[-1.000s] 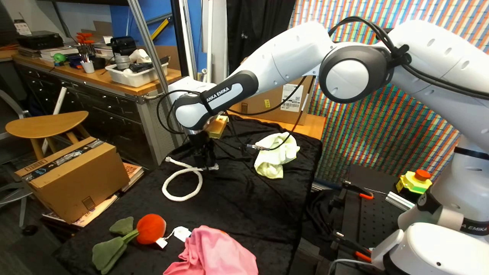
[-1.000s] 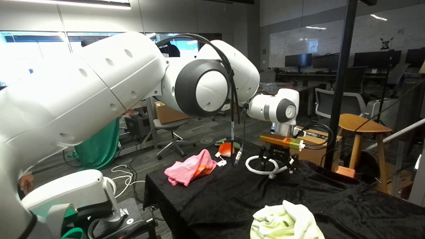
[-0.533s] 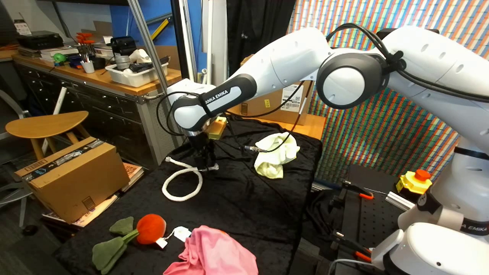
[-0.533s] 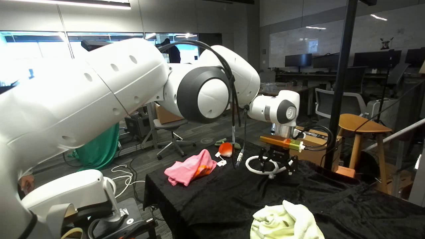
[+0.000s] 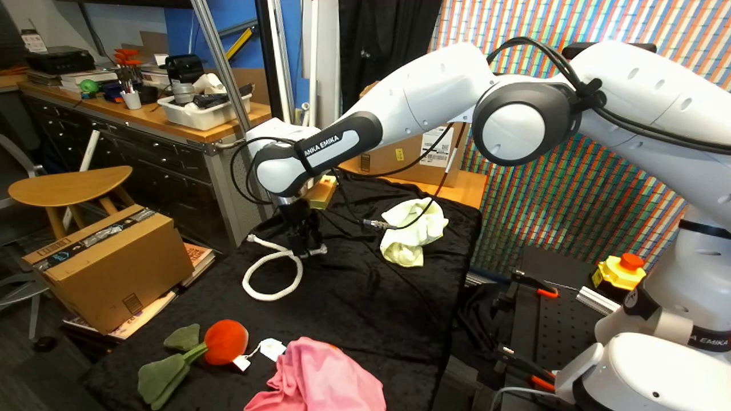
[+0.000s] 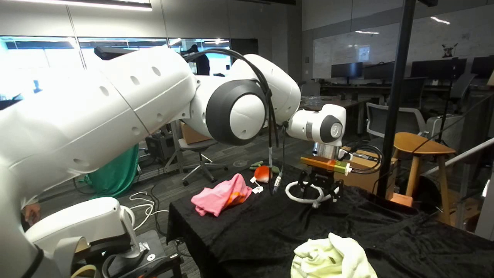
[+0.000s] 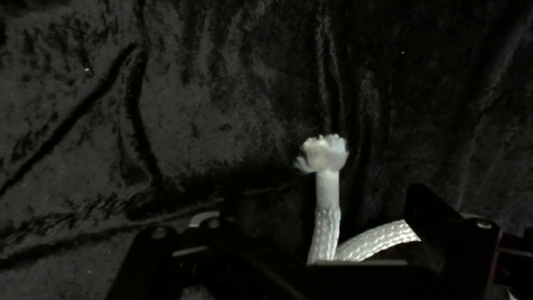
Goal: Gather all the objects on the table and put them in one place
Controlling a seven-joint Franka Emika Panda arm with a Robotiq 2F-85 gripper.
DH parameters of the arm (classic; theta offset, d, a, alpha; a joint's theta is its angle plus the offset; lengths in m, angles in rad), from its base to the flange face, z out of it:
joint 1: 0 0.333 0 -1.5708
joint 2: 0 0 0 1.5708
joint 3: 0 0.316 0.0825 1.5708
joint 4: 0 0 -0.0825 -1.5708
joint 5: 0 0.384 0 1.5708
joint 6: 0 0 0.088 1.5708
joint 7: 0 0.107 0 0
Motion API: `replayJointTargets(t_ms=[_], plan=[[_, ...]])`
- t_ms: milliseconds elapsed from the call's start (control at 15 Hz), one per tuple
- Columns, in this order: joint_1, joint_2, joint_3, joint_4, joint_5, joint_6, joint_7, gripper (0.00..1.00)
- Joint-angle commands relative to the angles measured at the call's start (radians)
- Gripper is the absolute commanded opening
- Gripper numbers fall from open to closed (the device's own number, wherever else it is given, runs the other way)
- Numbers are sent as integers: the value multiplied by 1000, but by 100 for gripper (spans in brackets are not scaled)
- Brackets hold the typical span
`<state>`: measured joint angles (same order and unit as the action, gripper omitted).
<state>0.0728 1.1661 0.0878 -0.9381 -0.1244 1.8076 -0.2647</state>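
A white robot arm point(image 5: 420, 94) reaches over a table point(image 5: 354, 308) draped in black velvety fabric, its black gripper point(image 5: 308, 249) pointing down at a white rope point(image 5: 272, 296). In both exterior views the rope lies curled in a loop, its strands crossing. The wrist view, close and dark, adds a frayed rope end point(image 7: 322, 154) between two fingers point(image 7: 429, 212). The jaws stand wide apart, the rope loose between them; in that gloom it is hard to tell whether either finger touches it. In an exterior view, a cream-white plush heap point(image 5: 414, 234) sits whole, well apart from the rope, and a red plush ball point(image 5: 227, 342) shows its green leaves point(image 5: 165, 379), while a pink cloth point(image 5: 325, 377) runs past the lower edge. In an exterior view, the pink cloth point(image 6: 220, 195) appears whole, with an orange patch point(image 6: 236, 199); there, the cream-white plush heap is cut off at the bottom, and hanging cables point(image 6: 269, 93) pass in front of part of the red plush ball. A cardboard box point(image 5: 114, 265) and a wooden stool point(image 5: 71, 185) stand near the table in both exterior views. A red-topped yellow button point(image 5: 621, 273) and distant computer monitors point(image 6: 346, 70) each show in an exterior view.
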Motion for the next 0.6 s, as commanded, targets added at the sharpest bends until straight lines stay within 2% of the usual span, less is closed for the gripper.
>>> replayJointTargets(t_ms=[0,400,533], plan=[[-5,23,4,59,27,-45,-22,100],[-9,27,2,60,27,-61,-16,100],[-10,31,1,64,27,-65,-17,72]])
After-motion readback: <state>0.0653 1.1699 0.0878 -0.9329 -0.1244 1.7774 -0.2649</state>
